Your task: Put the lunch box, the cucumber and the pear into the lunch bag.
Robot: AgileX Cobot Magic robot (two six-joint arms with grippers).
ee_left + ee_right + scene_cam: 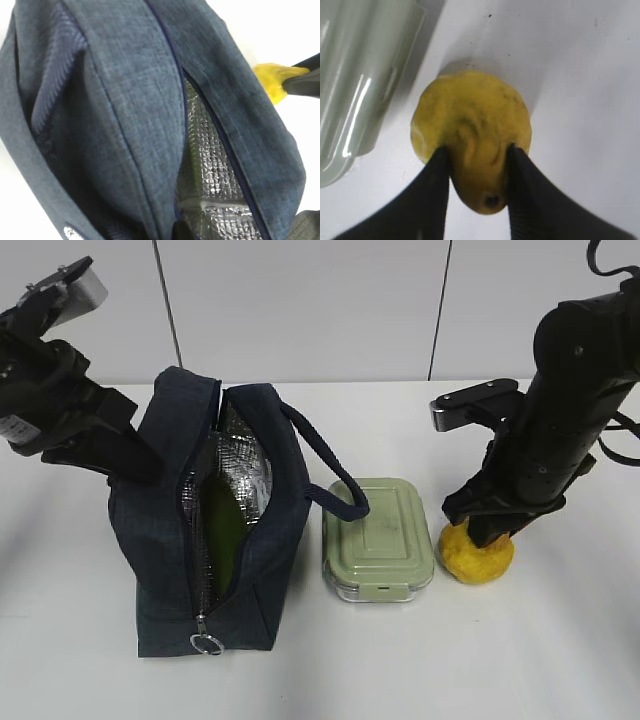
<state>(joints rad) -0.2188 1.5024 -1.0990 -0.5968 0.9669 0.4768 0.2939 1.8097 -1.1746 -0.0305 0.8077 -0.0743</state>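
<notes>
The navy lunch bag [160,540] stands open at the left, silver lining showing, with the dark green cucumber [222,530] inside it. My left gripper [143,462] is at the bag's left top edge. In the left wrist view the bag's fabric [130,115] fills the frame and folds over the jaws, which seem pinched on the flap. The sage-lidded lunch box [378,535] sits on the table right of the bag and shows in the right wrist view [355,75]. My right gripper [477,155] is closing on the yellow pear [470,120], which rests on the table [478,552].
The bag's loop handle [340,495] droops onto the lunch box lid. The zipper ring pull [206,644] hangs at the bag's near end. The white table [420,660] runs to a white wall behind.
</notes>
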